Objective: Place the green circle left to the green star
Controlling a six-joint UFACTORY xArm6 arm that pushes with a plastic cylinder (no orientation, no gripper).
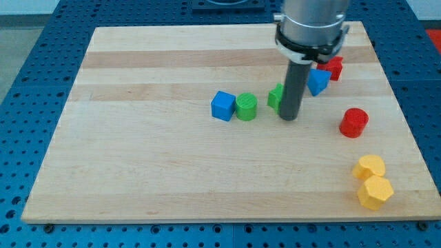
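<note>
one bare end effector, my tip (289, 117), touches the green star (275, 97), holding nothing

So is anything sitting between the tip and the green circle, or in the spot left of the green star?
Only the green star, partly hidden behind my tip, lies between it and the green circle. The circle touches the blue cube, with bare board between circle and star.
</note>
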